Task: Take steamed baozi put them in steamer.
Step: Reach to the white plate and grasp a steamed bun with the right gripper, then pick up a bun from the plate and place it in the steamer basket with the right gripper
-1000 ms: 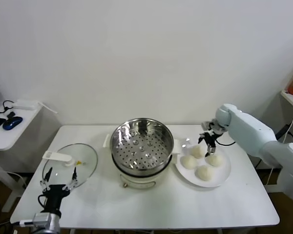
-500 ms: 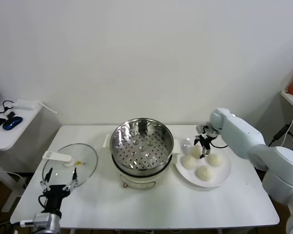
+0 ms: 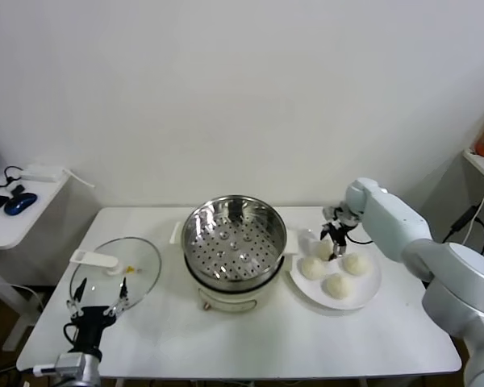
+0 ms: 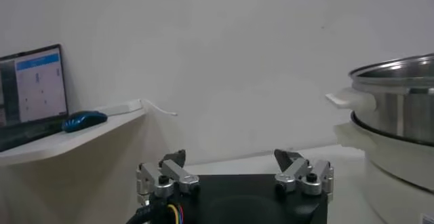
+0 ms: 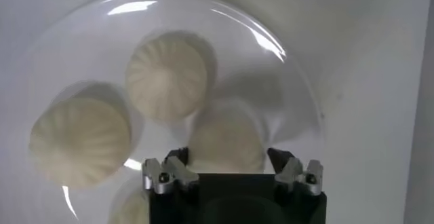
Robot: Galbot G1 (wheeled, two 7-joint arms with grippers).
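Note:
The steamer (image 3: 262,222), a shiny steel pot with a bare perforated tray, stands mid-table. To its right a white plate (image 3: 369,284) holds several baozi (image 3: 312,268). My right gripper (image 3: 336,242) is down over the plate's back left. In the right wrist view its fingers (image 5: 178,163) press the sides of one baozi (image 5: 227,137), which rests on the plate (image 5: 271,76). Three more baozi (image 5: 166,76) lie beside it. My left gripper (image 3: 97,300) waits open near the table's front left corner, with nothing between its fingers (image 4: 175,164).
A round glass lid (image 3: 117,270) with a white handle lies flat on the table left of the steamer (image 4: 400,103), just beyond the left gripper. A low side shelf (image 3: 20,222) with a mouse stands off the table's left edge.
The right gripper has shifted slightly left and lower onto the plate's back-left baozi, and its fingers have come in against it. The left arm has not moved.

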